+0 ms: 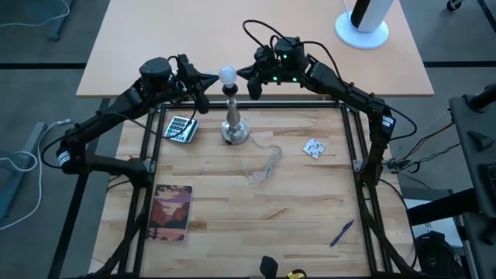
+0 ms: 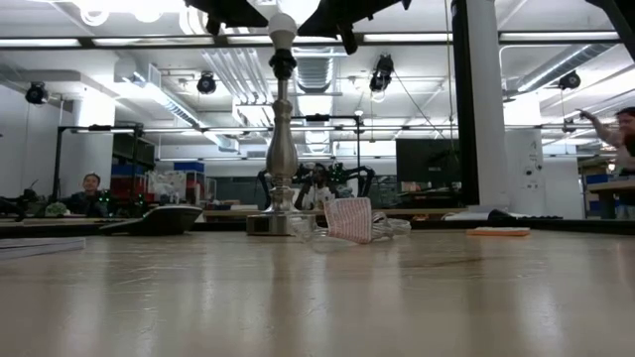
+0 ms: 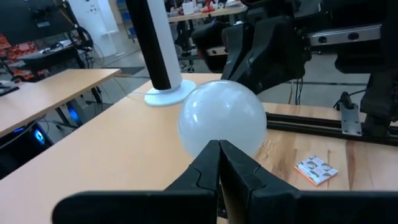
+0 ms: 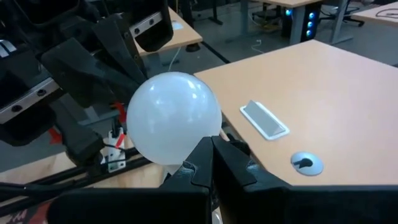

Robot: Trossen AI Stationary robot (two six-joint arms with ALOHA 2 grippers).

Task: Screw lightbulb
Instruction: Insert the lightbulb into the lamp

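Note:
The white frosted lightbulb point(image 1: 227, 74) sits upright in the black socket point(image 2: 283, 64) on top of the silver lamp stand point(image 1: 233, 128), which stands on its base at the table's far middle. My left gripper point(image 1: 212, 78) is shut, level with the bulb on its left. My right gripper point(image 1: 243, 75) is shut, level with the bulb on its right. In the left wrist view the bulb point(image 3: 222, 121) fills the space just past the shut fingertips. The right wrist view shows the bulb point(image 4: 173, 117) the same way. My left gripper points its shut fingertips point(image 3: 211, 155) level at the bulb's lower left side point(image 3: 205, 140), coming from the table's left. I cannot tell whether they touch it. My right gripper points its shut fingertips point(image 4: 217, 152) level at the bulb's lower right side point(image 4: 196, 140), coming from the table's right. I cannot tell whether they touch it.
A small calculator point(image 1: 180, 129) lies left of the stand. Crumpled clear wrapping point(image 1: 262, 167) and a white packet point(image 1: 313, 148) lie right of it. A book point(image 1: 172, 211) and a blue pen point(image 1: 341, 232) lie near the front edge. A white round foot point(image 1: 361, 31) stands on the far table.

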